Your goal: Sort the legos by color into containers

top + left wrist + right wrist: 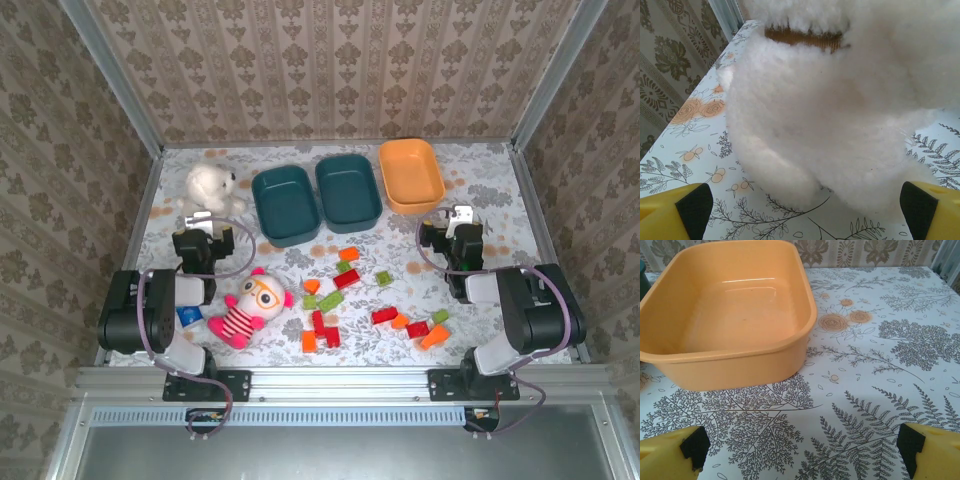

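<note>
My left gripper (806, 207) is spread wide before a fluffy white plush dog (840, 125), my right gripper (802, 450) equally wide before a shallow orange plastic bin (730, 372). Small red, orange and lime green plastic bricks (347, 279) lie scattered on the floral table (500, 190), short of two dark teal plastic bins (286, 204).

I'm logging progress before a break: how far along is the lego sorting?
Done: nothing yet; both teal bins and the orange bin are empty. In hand: nothing; the left gripper is open facing the white plush dog, the right gripper open facing the orange bin. Left: all the legos, red, orange and green, lie scattered on the table.
</note>
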